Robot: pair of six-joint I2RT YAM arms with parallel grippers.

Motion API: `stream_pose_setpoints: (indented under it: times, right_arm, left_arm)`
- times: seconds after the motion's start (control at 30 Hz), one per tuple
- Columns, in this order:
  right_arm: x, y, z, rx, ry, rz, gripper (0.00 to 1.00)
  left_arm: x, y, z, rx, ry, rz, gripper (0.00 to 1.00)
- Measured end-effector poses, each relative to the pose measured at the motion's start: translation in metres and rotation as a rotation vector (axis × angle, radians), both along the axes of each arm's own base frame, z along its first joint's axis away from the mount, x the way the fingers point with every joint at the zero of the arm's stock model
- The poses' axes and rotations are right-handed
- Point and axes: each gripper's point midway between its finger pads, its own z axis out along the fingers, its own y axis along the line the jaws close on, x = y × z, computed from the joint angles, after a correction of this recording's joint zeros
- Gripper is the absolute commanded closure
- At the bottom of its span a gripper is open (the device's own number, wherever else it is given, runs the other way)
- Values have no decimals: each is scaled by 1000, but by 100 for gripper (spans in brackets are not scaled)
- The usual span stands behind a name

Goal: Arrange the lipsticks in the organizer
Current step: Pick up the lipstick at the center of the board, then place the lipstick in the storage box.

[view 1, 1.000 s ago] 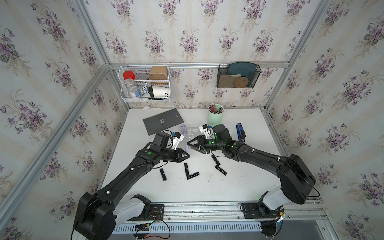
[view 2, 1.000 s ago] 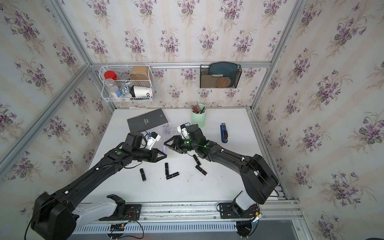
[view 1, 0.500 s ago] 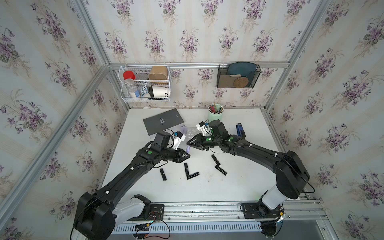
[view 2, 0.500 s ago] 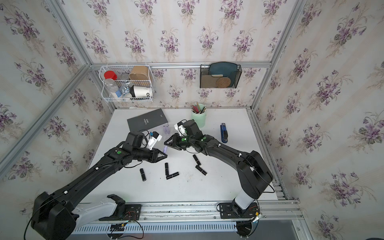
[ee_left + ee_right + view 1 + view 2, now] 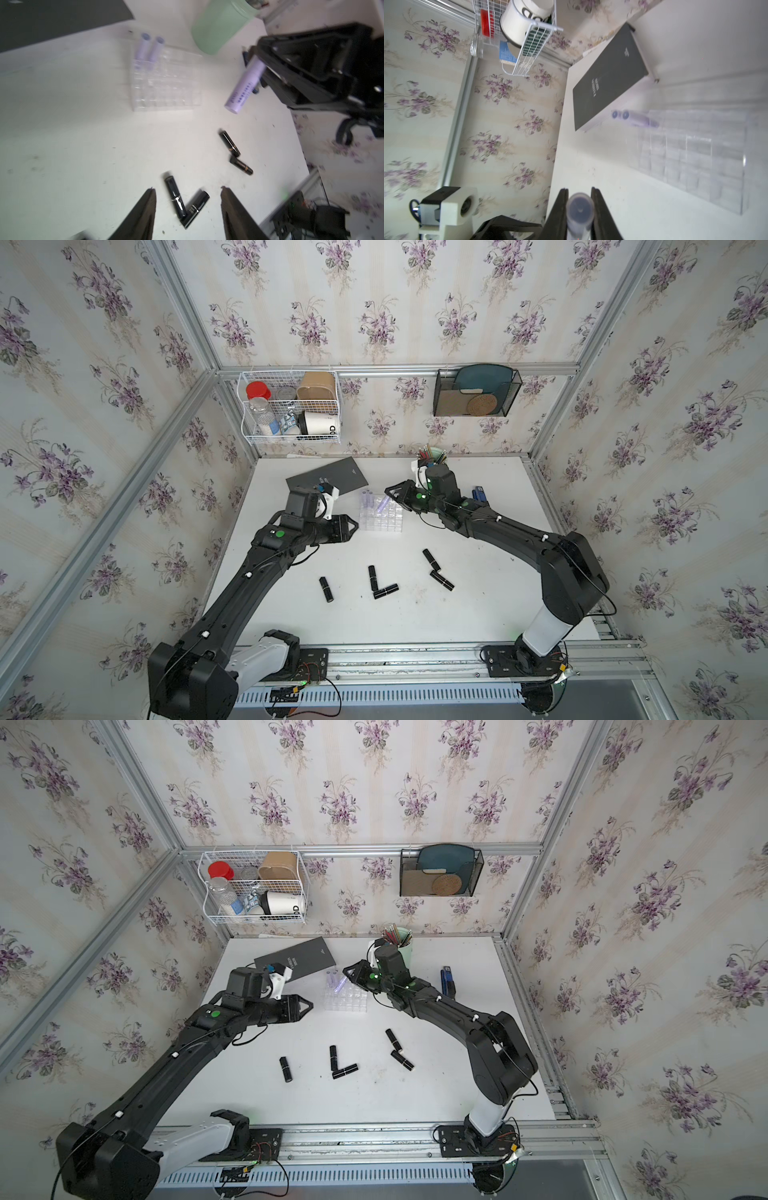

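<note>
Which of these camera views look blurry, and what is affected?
Right wrist view: organizer smeared by motion blur, the held lilac lipstick out of focus near the lens. Left wrist view: mild blur throughout. Both top views: sharp, evenly lit.

two lipsticks (image 5: 366, 502) in organizer (image 5: 387, 523), five before it

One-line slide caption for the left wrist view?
Open left gripper faces four loose black lipsticks; right gripper holds a lilac lipstick near the organizer, where two lilac tubes stand.
</note>
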Motion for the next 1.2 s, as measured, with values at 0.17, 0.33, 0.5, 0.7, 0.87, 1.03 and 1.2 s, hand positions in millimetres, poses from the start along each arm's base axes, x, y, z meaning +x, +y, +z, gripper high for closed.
stream_pose_setpoints:
  times: [0.17, 0.33, 0.5, 0.7, 0.87, 1.03, 1.2]
  right_arm:
    - [38, 21, -11, -240, -246, -151, 90]
    - [71, 4, -44, -461, -336, -269, 91]
    - [85, 7, -50, -538, -391, -284, 92]
    - [95, 14, -66, -579, -402, -270, 92]
    - [99, 13, -78, -596, -392, -265, 92]
    - [100, 18, -82, -591, -387, -251, 93]
    - [102, 22, -89, -595, -377, -243, 93]
  left_arm:
    - [7, 26, -20, 10, 94, 131, 48]
    - [4, 23, -26, -20, 133, 129, 49]
    - [-1, 22, -34, -29, 153, 119, 50]
    - [-3, 17, -33, -52, 158, 102, 51]
    - [-4, 16, -32, -58, 154, 96, 51]
    - [-6, 14, -31, -69, 155, 85, 51]
    - [-6, 13, -29, -78, 148, 79, 51]
